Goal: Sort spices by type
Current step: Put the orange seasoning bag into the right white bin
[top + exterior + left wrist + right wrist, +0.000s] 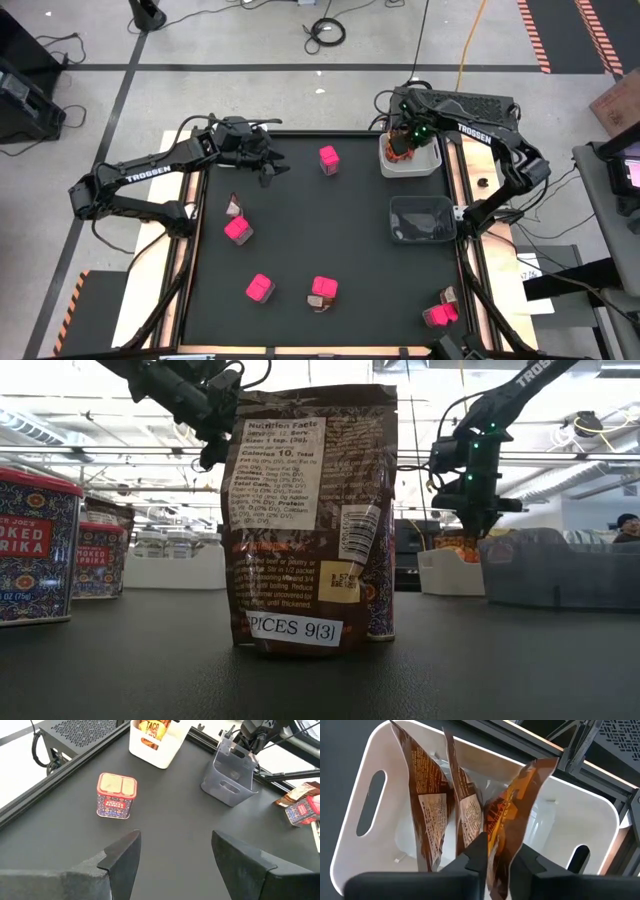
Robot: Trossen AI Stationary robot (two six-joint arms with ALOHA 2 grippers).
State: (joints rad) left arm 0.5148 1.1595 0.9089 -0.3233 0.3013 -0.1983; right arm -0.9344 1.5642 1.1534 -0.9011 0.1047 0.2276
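High view first: we look straight down on a black table [320, 220] with a dark arm at each side. Our right gripper [404, 137] hangs over the white bin [432, 166] at the far right edge of the table. Seen from the right wrist, its two fingers are nearly closed on the upper edge of an orange-brown sachet [512, 815], which stands inside that bin beside two more brown sachets [427, 810]. Whether the fingers squeeze it firmly or only touch it, we cannot tell.

Our left gripper [268, 163] hovers above the far left part of the table with its fingers spread apart and nothing between them. From the left wrist we see a pink cube box [116, 796] standing alone on the black surface ahead of those fingers.

A dark bin [421, 219] sits just nearer than the white one; we cannot make out anything in it. Other pink cube boxes are scattered over the table: one at the left [238, 230] with a small sachet [234, 207] just beside it, two near the front middle [260, 289] [324, 288], and one at the front right corner [438, 315] next to another sachet [449, 296].

Low view, at table height: a tall brown sachet [310, 520] fills the centre, its nutrition label facing us.
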